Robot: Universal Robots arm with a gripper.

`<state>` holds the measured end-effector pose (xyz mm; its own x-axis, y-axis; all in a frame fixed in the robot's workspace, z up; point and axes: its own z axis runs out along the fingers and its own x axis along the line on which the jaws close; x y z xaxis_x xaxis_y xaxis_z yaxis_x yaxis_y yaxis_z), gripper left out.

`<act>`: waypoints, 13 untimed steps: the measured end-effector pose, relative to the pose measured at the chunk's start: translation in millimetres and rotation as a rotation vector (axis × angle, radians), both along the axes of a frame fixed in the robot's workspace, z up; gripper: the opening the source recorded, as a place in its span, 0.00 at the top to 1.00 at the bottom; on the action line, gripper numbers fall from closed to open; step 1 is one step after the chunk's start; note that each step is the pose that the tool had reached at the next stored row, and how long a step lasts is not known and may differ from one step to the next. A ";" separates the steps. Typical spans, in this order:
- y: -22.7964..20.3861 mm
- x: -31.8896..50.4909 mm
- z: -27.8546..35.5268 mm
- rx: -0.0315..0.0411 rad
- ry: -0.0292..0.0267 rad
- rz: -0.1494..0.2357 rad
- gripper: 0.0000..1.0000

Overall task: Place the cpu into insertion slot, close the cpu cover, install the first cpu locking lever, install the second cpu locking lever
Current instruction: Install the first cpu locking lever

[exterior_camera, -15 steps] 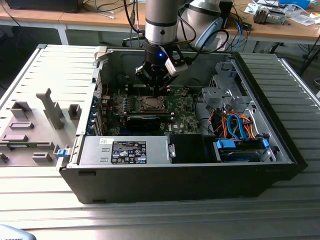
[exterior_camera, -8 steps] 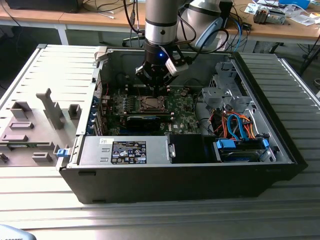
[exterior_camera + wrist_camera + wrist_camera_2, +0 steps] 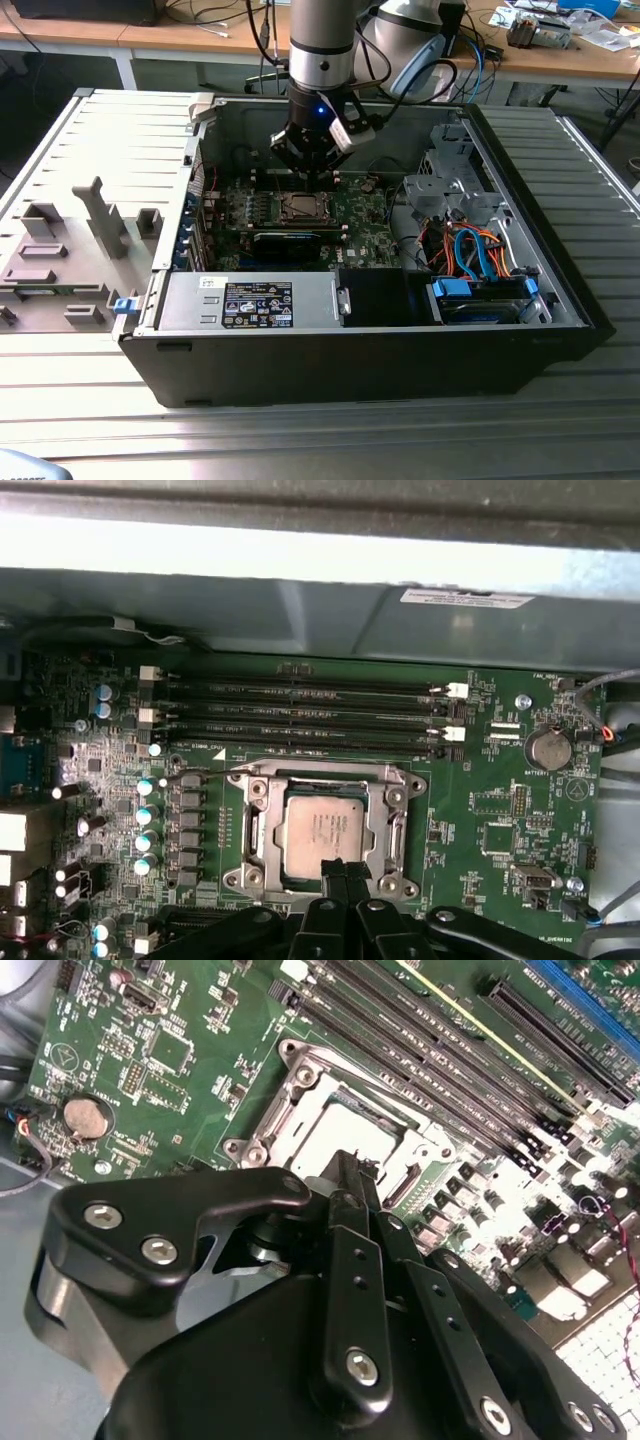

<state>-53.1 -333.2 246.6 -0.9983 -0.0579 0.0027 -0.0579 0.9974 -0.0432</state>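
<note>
The cpu [image 3: 322, 832] lies flat in the insertion slot [image 3: 236, 878] on the green motherboard, its silver-grey top showing through the window of the cpu cover [image 3: 254, 825]. The cover lies down over the chip's edges. In the second wrist view the cpu [image 3: 338, 1128] sits inside the silvery cover [image 3: 300, 1072]. My gripper [image 3: 340, 866] hangs just above the socket's edge, its two black fingers [image 3: 350, 1222] pressed together with nothing between them. In the exterior view the gripper [image 3: 309, 170] is right over the slot [image 3: 300, 208] inside the open computer case.
Long black memory slots [image 3: 300, 720] run beside the socket, and a coin battery [image 3: 547, 747] sits on the board. The case wall [image 3: 215, 150], a power supply [image 3: 250, 300], a drive cage [image 3: 450, 190] and orange and blue cables [image 3: 470, 250] hem in the board.
</note>
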 end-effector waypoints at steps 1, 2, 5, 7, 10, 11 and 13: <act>0.0 0.0 0.0 -0.0010 0.0001 0.000 0.89; 0.0 0.0 0.0 -0.0011 0.0000 0.000 0.89; 0.0 0.0 0.1 -0.0014 0.0001 0.000 0.89; 0.0 0.0 0.0 -0.0014 0.0000 0.000 0.89; 0.0 -0.2 1.4 -0.0031 0.0000 -0.001 0.89; 0.0 -0.4 1.9 -0.0030 0.0000 -0.001 0.89; 0.1 -1.0 2.3 -0.0028 -0.0002 -0.001 0.89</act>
